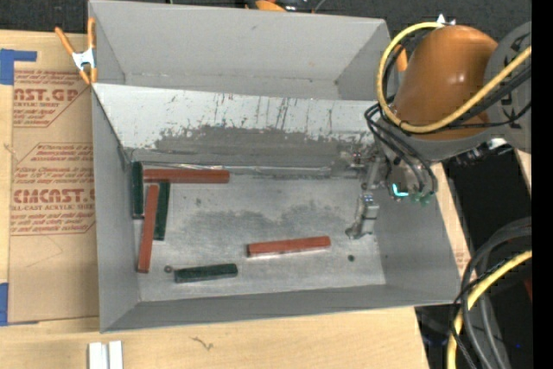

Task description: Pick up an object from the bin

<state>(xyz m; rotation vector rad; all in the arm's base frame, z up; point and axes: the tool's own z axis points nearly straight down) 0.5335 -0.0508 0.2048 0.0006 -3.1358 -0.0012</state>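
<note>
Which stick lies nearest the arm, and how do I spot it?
In the grey bin, look right of centre on the floor, toward the arm. A red stick lies flat there, alone. Its nearest neighbour, down-left, is a shorter dark green stick.

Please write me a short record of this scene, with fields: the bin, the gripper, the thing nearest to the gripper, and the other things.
bin: grey metal bin, sticks lying flat on its floor
gripper: gripper low over the floor's right part, touching no stick
nearest thing: red stick, front middle, its right end left of the gripper
front left: dark green stick
back left: long red stick
left side: left-side sticks, red and dark green, close together
</note>
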